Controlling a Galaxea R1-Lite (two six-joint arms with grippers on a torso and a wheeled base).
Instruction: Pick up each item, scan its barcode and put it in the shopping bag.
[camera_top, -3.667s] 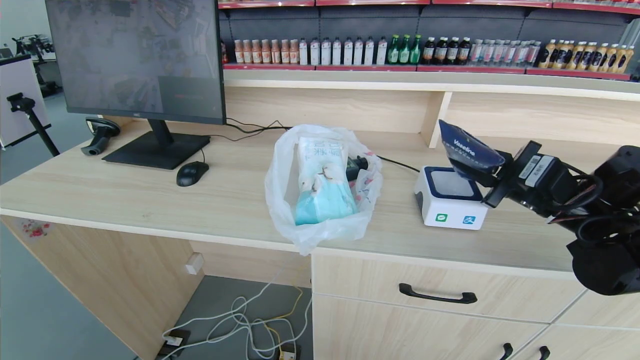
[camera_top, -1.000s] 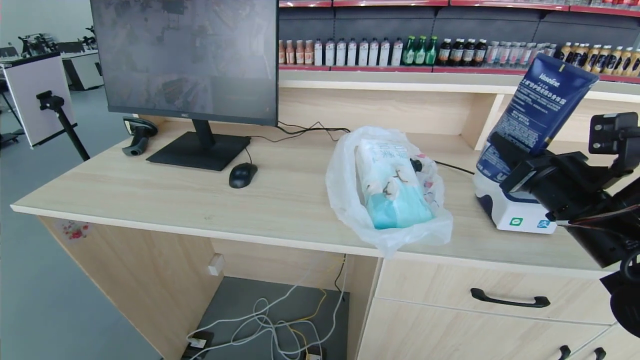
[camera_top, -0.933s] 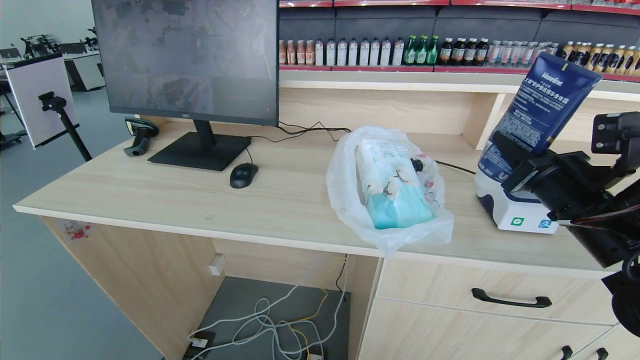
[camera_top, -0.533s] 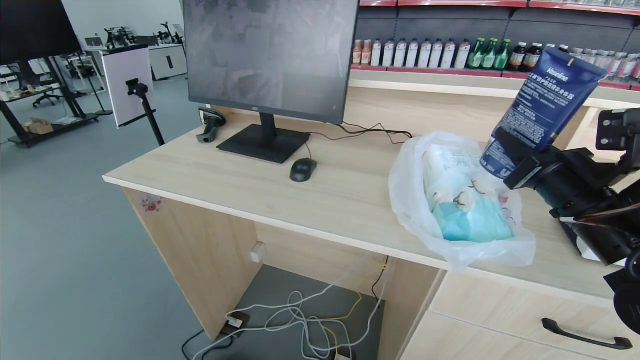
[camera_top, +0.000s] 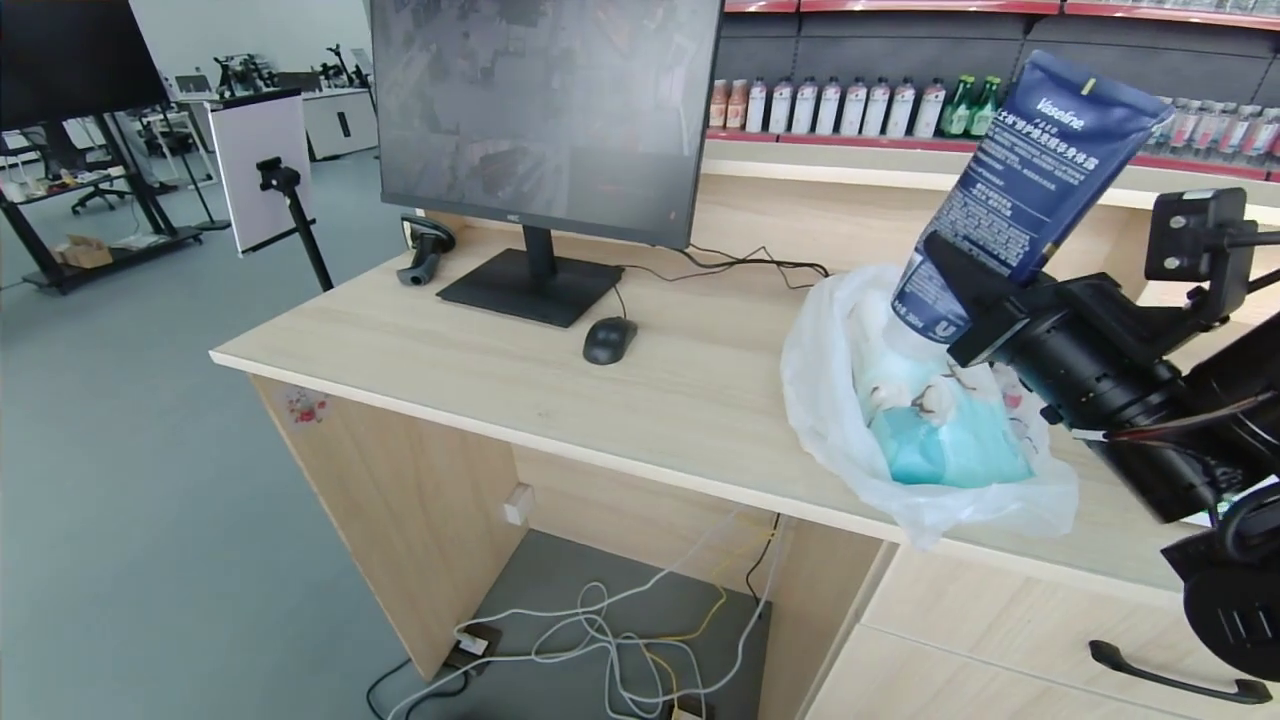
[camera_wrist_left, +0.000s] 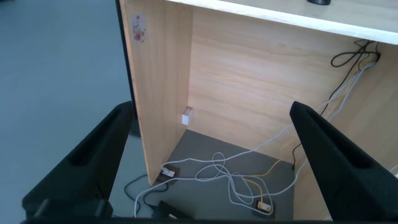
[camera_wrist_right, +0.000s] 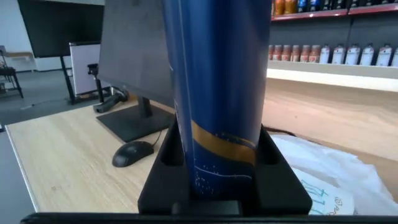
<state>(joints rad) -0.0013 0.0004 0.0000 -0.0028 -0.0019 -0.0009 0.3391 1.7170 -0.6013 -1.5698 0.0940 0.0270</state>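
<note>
Right gripper (camera_top: 972, 288) pinching blue tube (camera_top: 1030, 170) above shopping bag (camera_top: 815, 390); left gripper (camera_wrist_left: 211, 112) spread

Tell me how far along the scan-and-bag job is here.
Done: a teal pack lies inside the shopping bag. In hand: the right end effector is shut on a blue tube, tilted, above the bag. Left: releasing the tube into the bag; whether it was scanned cannot be told. The left end effector hangs open, low beside the counter.

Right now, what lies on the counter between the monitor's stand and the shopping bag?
A black computer mouse on bare counter, nearer the stand than the shopping bag; black cables farther back. Head view.
</note>
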